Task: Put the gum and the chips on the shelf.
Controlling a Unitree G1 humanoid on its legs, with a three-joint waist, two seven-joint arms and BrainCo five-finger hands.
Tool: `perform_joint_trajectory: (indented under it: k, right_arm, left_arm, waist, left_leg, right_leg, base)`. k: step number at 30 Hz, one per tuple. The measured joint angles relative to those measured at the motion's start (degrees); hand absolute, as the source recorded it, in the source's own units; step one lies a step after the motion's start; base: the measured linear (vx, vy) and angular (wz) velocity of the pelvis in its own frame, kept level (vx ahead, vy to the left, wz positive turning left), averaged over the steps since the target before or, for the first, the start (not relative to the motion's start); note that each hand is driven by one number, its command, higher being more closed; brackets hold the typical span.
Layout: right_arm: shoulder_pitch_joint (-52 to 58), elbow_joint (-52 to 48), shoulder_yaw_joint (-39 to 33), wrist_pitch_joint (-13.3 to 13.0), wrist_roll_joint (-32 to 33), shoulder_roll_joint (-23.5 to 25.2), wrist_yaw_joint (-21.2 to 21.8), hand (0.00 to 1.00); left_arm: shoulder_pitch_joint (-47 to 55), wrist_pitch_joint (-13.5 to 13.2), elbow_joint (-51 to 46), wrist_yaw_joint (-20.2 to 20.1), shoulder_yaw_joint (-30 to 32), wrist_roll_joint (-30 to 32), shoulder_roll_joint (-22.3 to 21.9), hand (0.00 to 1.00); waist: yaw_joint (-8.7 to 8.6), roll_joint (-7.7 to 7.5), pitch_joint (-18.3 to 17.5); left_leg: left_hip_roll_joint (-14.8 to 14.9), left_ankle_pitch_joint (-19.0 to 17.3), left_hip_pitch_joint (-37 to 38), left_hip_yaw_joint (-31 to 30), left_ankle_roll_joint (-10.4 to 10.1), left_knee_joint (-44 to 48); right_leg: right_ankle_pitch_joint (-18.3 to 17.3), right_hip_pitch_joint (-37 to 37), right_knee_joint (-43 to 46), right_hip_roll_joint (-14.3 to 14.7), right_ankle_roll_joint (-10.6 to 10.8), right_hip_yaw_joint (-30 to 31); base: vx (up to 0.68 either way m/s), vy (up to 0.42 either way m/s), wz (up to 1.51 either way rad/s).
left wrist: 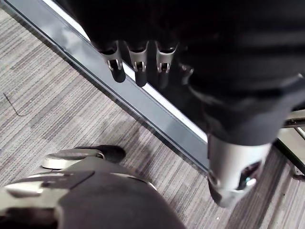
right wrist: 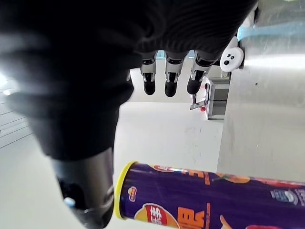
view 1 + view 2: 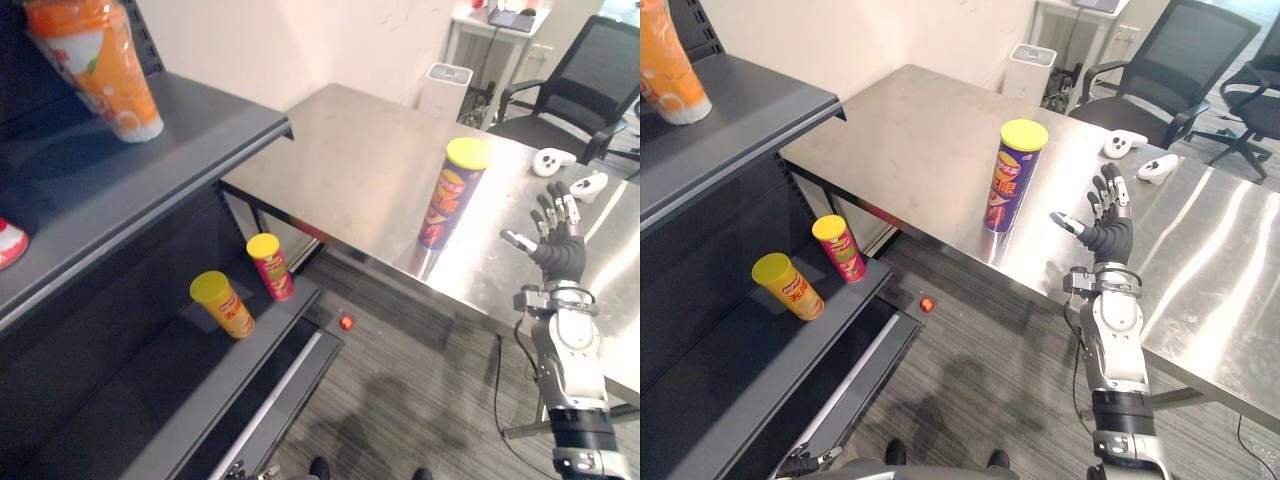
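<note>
A purple chips can point(image 3: 455, 192) with a yellow lid stands upright on the steel table point(image 3: 350, 160), near its front edge. My right hand point(image 3: 557, 240) is raised to the right of the can, apart from it, fingers straight and spread, holding nothing. In the right wrist view the can point(image 2: 205, 195) lies just past the thumb point(image 2: 90, 191). A small red object point(image 3: 346, 322) lies on the floor below the table edge; I cannot tell what it is. My left hand point(image 1: 138, 62) hangs over the carpet by the shelf's base rail, fingers relaxed and empty.
A dark shelf unit point(image 3: 180, 150) stands at the left. Its lower board carries a yellow-orange can point(image 3: 222, 303) and a red can point(image 3: 270, 266); an orange cup point(image 3: 97, 62) sits on the upper board. Two white controllers point(image 3: 553, 160) lie on the table's far right. A black office chair point(image 3: 580, 80) stands behind.
</note>
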Motion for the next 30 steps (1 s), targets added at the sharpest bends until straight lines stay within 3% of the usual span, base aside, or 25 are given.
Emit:
perform_joint_trajectory:
  k: [4,15,30]
  right_arm:
    - [-1.75,2.3,0.07,0.11,-1.02,0.01,-1.47,0.0]
    - [-7.73,12.11,0.01,2.08,-4.0,0.04,-6.07,0.0]
    - [-12.88,16.28,1.84,3.31,-4.4,0.04,-6.09,0.0]
  left_arm:
    - [0.12,0.03,0.04,0.17,0.03,-0.02,-0.02,0.0]
    - [-0.07,0.03,-0.49,1.14,0.02,-0.05,-0.01,0.0]
    - [-0.14,0.01,-1.05,1.67,-0.18,-0.21,-0.04,0.0]
  waist:
    - [0.89,-0.01,0.1]
    - [1.33,-0.06,2.25]
    - [2.62,0.06,3.74]
  left_leg:
    - [0.0,0.36,-0.53,-0.63,-0.06,-0.05]
    - [-0.13,2.51,-0.72,-1.99,-0.12,-2.1]
    - [-0.2,3.0,-0.77,-1.99,-0.13,-3.18]
  right_leg:
    - [0.0,-0.04,0.02,0.07,-0.01,-0.63]
    - [-0.14,-0.35,0.08,0.13,-0.25,-1.8]
    - [-0.12,-0.89,0.03,0.16,-0.25,-1.86]
  base:
    - [-0.02,-0.018,0.11]
    - [-0.02,-0.009,0.06]
    - [0.0,0.0,0.0]
